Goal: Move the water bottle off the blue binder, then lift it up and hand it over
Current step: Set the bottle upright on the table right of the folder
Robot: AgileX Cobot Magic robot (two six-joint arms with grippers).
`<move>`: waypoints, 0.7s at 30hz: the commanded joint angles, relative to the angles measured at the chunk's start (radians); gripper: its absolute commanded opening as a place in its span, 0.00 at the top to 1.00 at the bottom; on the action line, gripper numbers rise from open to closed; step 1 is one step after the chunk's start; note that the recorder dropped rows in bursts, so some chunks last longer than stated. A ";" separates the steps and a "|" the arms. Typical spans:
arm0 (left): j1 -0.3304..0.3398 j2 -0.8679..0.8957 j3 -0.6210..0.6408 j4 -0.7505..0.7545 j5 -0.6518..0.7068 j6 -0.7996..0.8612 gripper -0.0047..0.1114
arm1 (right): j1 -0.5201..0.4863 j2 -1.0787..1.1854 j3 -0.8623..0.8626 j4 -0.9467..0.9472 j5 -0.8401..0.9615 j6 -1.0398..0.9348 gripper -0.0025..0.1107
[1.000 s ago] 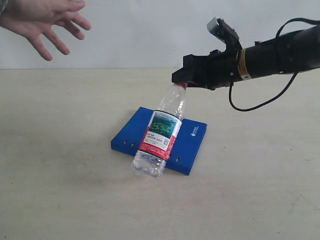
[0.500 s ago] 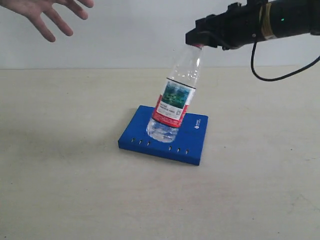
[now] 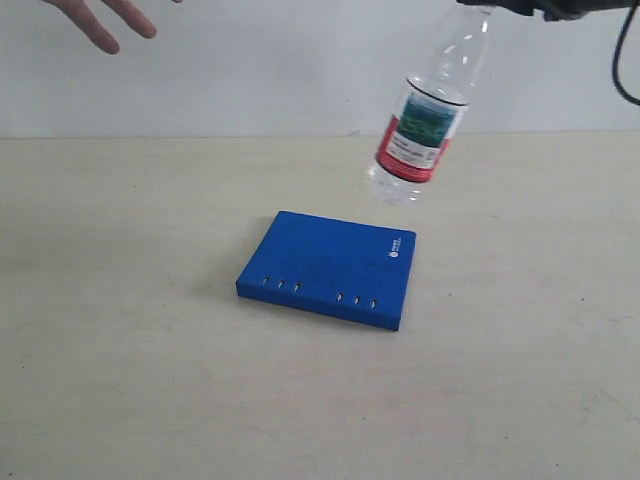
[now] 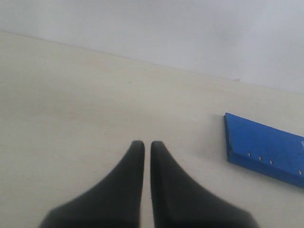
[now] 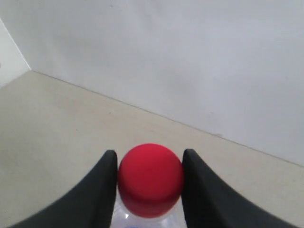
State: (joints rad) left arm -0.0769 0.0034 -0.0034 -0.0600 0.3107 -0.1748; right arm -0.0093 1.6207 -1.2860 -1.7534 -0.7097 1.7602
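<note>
Exterior view: water bottle (image 3: 420, 135) aloft, clear of blue binder (image 3: 325, 262)

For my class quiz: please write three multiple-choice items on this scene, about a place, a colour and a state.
1. Where is the water bottle? A in the air, off the blue binder; B on the binder; C beside it.
2. Its cap colour? A blue; B red; C white.
3. The left hand is: A open; B gripping the binder; C shut, empty.
Answers: 1A, it hangs from the right hand; 2B, the right wrist view shows red; 3C, it is closed on nothing.
</note>
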 commanded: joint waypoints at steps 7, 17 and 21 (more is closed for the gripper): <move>-0.004 -0.003 0.003 -0.010 -0.004 -0.004 0.92 | -0.071 -0.117 0.252 0.009 0.102 -0.323 0.98; -0.004 -0.003 0.003 -0.010 -0.004 -0.004 0.92 | -0.071 -0.123 0.395 0.009 0.315 -0.399 0.98; -0.004 -0.003 0.003 -0.010 -0.004 -0.004 0.92 | -0.071 -0.123 0.400 0.009 0.334 -0.403 0.98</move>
State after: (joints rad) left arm -0.0769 0.0034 -0.0034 -0.0600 0.3107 -0.1748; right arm -0.0719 1.4927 -0.9037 -1.7092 -0.4409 1.3873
